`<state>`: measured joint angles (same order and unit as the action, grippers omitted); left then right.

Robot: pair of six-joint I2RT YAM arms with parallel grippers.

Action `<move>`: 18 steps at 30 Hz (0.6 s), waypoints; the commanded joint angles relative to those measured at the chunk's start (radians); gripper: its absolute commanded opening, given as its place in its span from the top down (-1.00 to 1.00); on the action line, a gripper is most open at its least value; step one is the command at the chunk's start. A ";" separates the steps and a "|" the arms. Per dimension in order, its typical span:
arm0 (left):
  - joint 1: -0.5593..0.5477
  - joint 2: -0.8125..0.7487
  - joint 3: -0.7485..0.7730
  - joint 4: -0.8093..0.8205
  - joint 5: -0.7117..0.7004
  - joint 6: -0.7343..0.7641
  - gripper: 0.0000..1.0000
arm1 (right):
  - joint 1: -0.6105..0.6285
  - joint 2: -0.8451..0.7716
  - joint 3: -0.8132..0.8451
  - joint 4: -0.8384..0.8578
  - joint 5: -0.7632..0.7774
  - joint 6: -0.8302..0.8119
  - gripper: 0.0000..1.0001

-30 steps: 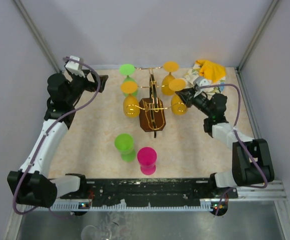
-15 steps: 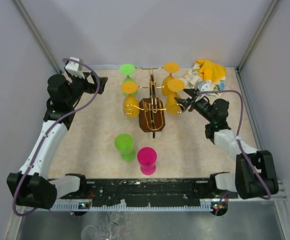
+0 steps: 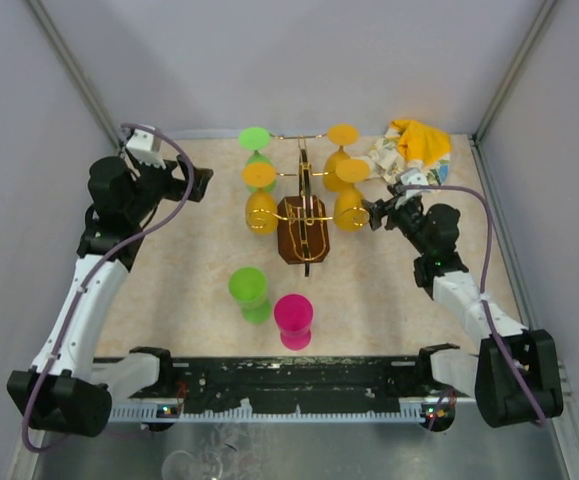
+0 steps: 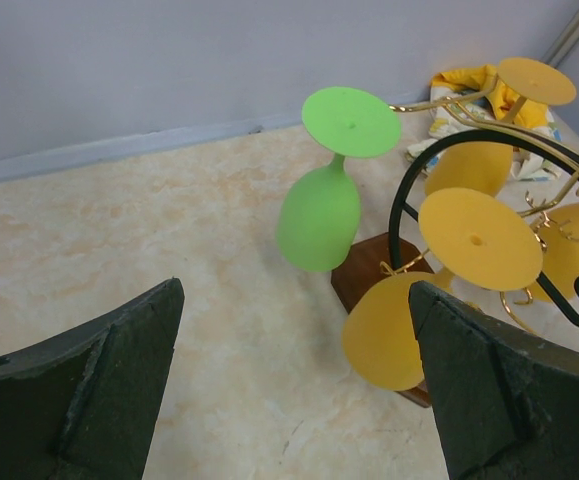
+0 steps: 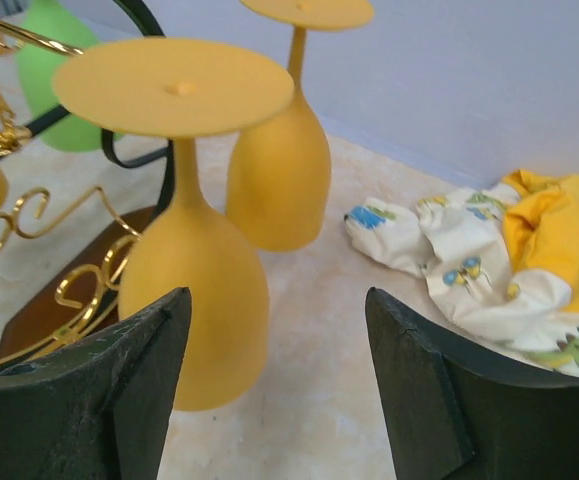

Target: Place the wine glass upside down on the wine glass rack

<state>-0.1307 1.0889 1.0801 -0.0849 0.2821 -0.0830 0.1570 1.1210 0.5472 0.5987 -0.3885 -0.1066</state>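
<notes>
1. Three orange glasses and one green glass hang foot-up on the rack.
2. The right gripper has its fingers parted and grips nothing. The nearest orange glass stands just ahead of them, closer to the left finger. Its foot is on top and its stem sits among the rack's gold wire arms. Whether that finger touches the bowl cannot be told.
3. A second orange glass hangs farther ahead, roughly between the fingers. A crumpled cloth lies ahead of the right finger.
4. The left gripper is spread wide and empty. The green glass on the rack is well ahead, between its fingers. An orange bowl is just beside the right one.
5. A loose green glass and a pink glass stand side by side on the table, well apart from both pairs of fingers.
</notes>
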 commanded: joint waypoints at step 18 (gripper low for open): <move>-0.106 -0.112 0.041 -0.448 0.227 0.104 -0.97 | 0.004 -0.137 0.196 -0.590 0.534 0.104 -0.50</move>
<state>-0.1875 0.9890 1.0809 -0.3981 0.4400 -0.0456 0.1570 1.0183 0.6594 0.1360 0.0448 -0.0376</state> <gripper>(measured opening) 0.988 0.751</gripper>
